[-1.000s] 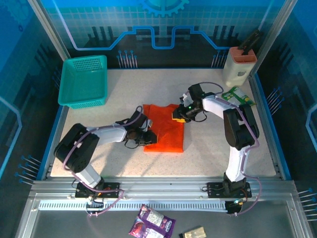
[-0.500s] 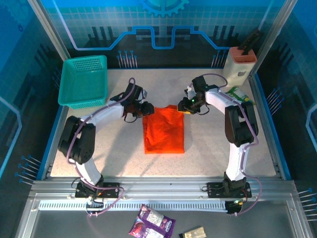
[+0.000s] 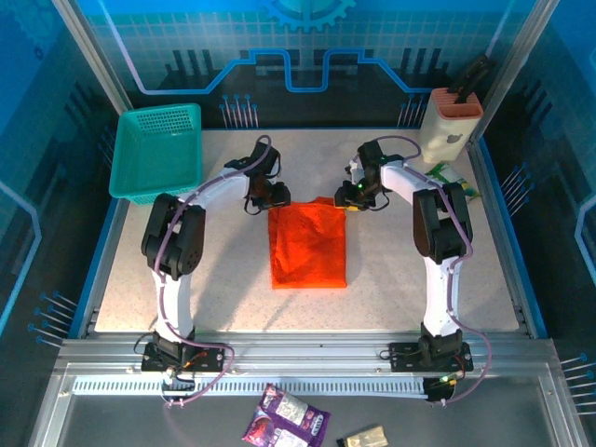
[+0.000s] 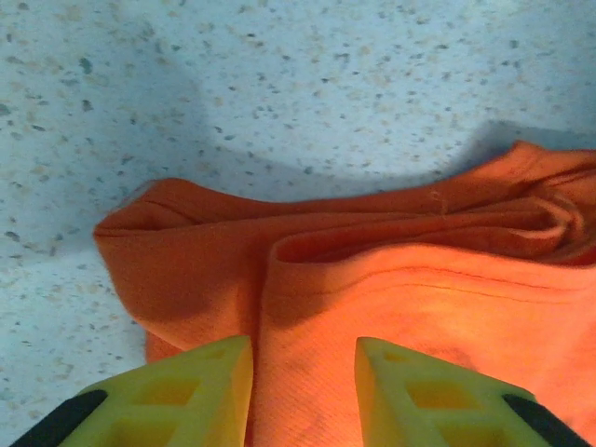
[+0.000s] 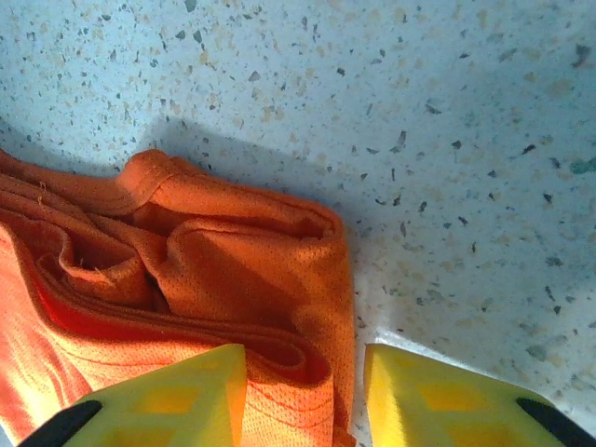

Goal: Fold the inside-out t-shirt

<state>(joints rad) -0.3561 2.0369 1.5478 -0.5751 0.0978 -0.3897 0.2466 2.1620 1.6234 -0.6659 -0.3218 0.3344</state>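
Basket [image 3: 156, 154]: upper left of the overhead frame, well apart from the work.
Left gripper [image 3: 272, 196]: at the shirt's upper-left corner, jaws parted and straddling a fold. I see nothing pinched.
Shirt [image 3: 308, 244]: mid-frame on the table [image 3: 419, 279], a narrow upright rectangle. Its top edge is rumpled in layers between the two grippers.
Right gripper [image 3: 352, 194]: at the shirt's upper-right corner, jaws parted, one finger over cloth and the other over bare table.
Risk, left side: closing here may catch only the top layer, so the stack would peel apart on lifting.
Risk, right side: the finger over the table could miss the corner. One arm gripping and the other slipping would skew the fold.
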